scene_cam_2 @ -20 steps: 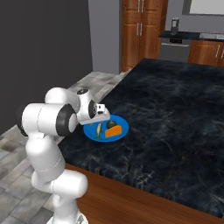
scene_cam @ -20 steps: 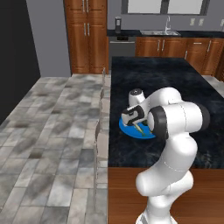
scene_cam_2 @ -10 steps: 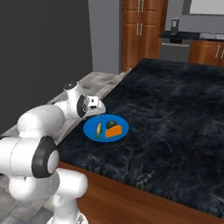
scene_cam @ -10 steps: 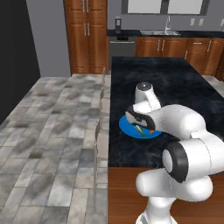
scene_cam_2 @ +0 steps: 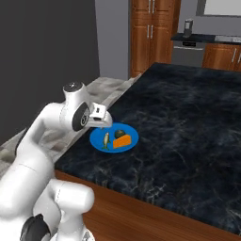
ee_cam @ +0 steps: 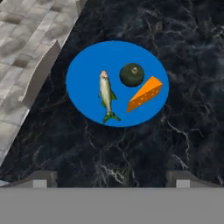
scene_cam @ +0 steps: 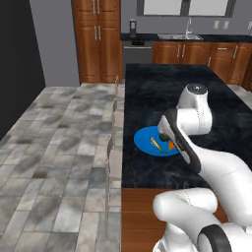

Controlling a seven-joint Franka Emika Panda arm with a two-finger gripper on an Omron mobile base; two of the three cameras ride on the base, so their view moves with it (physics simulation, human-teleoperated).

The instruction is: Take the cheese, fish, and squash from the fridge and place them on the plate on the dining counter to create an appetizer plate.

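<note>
the cheese (ee_cam: 145, 97), the fish (ee_cam: 106, 95) and the squash (ee_cam: 131, 74) are all seen lying on the plate (ee_cam: 87, 70), which is set on the dining counter (ee_cam: 183, 52) close to its edge by the tiled floor (ee_cam: 22, 48). the squash is placed beside the long side of the cheese, just about touching it, and the fish is laid a little apart on the other side. the cheese is judged to be light and firm, best taken across its flat sides; the fish is judged slim, possibly slippery, and best pinched across the middle of its body; the squash, being round and hard, could roll and would be gripped across its widest part. the plate is judged stiff and breakable. the gripper (ee_cam: 112, 177) is held above the counter with its fingers spread wide apart and nothing between them, and nothing is touched by it. with all three foods on the plate, the task is judged to be complete or nearly so.
</note>
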